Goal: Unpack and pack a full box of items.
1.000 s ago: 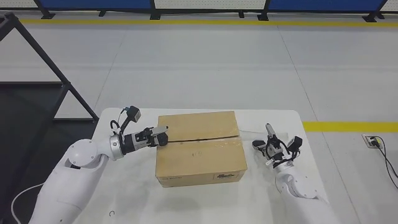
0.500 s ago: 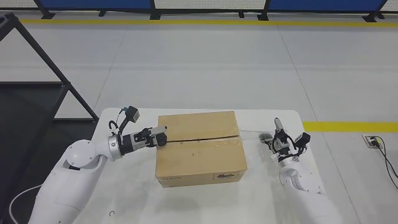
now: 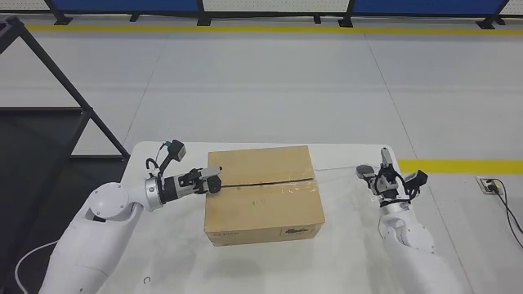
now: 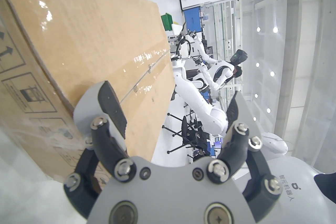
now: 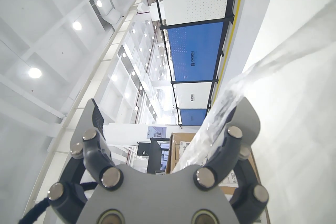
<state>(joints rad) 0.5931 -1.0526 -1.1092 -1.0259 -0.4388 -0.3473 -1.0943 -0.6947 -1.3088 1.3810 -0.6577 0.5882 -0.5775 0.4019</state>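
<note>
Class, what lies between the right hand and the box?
Stretched clear tape, stuck to the right hand, leads toward the box: plain in the right wrist view, faint in the top view.

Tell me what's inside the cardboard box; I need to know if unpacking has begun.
Nothing inside shows: the cardboard box has both top flaps shut, so its contents are covered. The open left gripper is at the box's top edge.

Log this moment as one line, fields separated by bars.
box closed on table | left claw open at box's end | right claw open, clear tape strip on one finger
</note>
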